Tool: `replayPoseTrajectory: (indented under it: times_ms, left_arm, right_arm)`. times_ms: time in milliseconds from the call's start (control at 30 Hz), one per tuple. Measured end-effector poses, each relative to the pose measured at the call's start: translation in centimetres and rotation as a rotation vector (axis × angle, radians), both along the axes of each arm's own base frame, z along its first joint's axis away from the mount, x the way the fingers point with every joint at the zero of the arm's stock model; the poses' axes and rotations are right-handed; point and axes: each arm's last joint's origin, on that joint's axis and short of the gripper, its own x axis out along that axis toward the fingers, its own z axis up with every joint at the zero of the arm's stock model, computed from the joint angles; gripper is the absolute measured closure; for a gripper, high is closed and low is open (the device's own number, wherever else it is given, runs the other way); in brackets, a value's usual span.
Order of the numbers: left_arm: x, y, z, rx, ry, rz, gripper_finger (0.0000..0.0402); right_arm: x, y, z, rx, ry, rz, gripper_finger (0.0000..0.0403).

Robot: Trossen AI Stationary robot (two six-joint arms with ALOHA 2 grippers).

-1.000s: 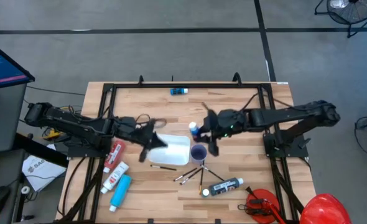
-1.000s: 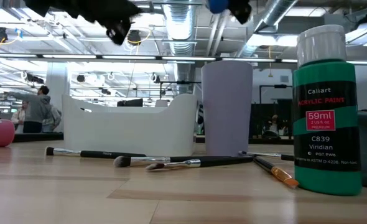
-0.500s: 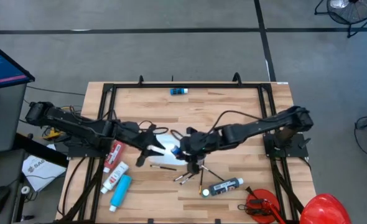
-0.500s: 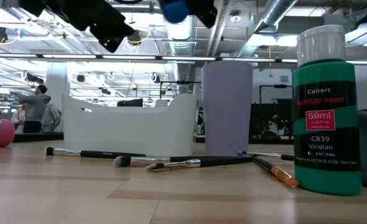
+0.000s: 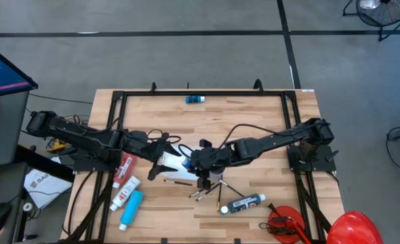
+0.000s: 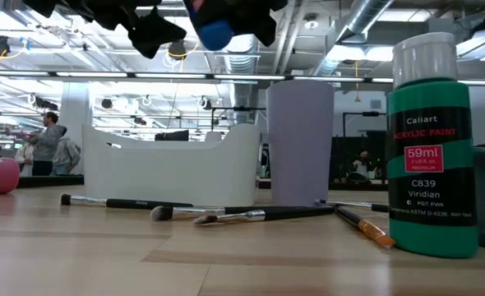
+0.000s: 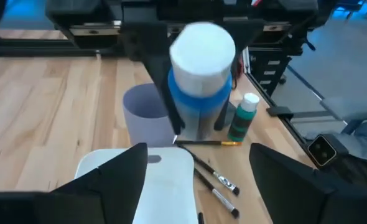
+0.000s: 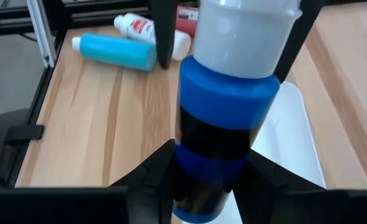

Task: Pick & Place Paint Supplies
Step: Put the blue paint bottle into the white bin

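Observation:
My right gripper [image 5: 196, 163] is shut on a blue paint bottle [image 8: 230, 99] with a white cap, above the white tray [image 6: 173, 173]. My left gripper [image 5: 161, 163] stands open over the tray's left end, facing the bottle's cap [image 7: 202, 53] without touching it. Left of the tray, on the table, lie a red tube [image 5: 127, 166], a white bottle with a red label [image 5: 124, 193] and a light blue tube [image 5: 131, 209]. A black bottle with a white cap [image 5: 244, 203] and thin brushes [image 5: 210, 190] lie on the near side. My right gripper pinches the blue bottle's body at its bottom end [image 8: 190, 165] between its two fingers, one on each side. The fingers come slanting down from the table's right. The bottle is lifted clear above the tray, its white cap pointing away from the gripper toward my left gripper.
A purple cup [image 6: 300, 144] stands just right of the tray. A green paint bottle [image 6: 433, 144] stands upright near the low camera. A small blue thing [image 5: 195, 99] lies at the far edge. A red tool [image 5: 285, 224] and a red dome [image 5: 352, 227] are at the near right corner.
My right gripper has carried the blue bottle toward the table's left and down, from above the purple cup to over the white tray. My left gripper has stayed in place and opened.

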Motion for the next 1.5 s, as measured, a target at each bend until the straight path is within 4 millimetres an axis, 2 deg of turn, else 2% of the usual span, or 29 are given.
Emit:
replayPoseTrajectory:
  times_ms: [600, 867, 1000, 1233, 1500]
  left_arm:
    - [0.4, -0.1, 1.7, -0.001, -0.185, -0.009, 0.0128]
    - [0.9, -0.1, 1.6, 0.011, -0.212, -0.01, 0.0129]
    - [1.4, -0.2, 1.7, 0.007, -0.254, -0.01, 0.0137]
    - [2.3, -0.2, 0.8, 0.011, -0.237, -0.006, 0.0164]
    - [2.4, -0.3, 0.9, 0.008, -0.25, -0.006, 0.0197]
  right_arm:
    - [0.1, -0.1, 0.1, 0.002, -0.013, -0.004, 0.0284]
    - [0.3, 0.0, 0.4, 0.002, -0.049, -0.014, 0.0284]
    - [0.3, -0.1, 0.4, 0.003, -0.056, -0.016, 0.0284]
    - [0.4, -0.1, 0.5, -0.002, -0.061, -0.012, 0.0284]
    - [0.3, -0.1, 0.4, -0.005, -0.056, -0.011, 0.0284]
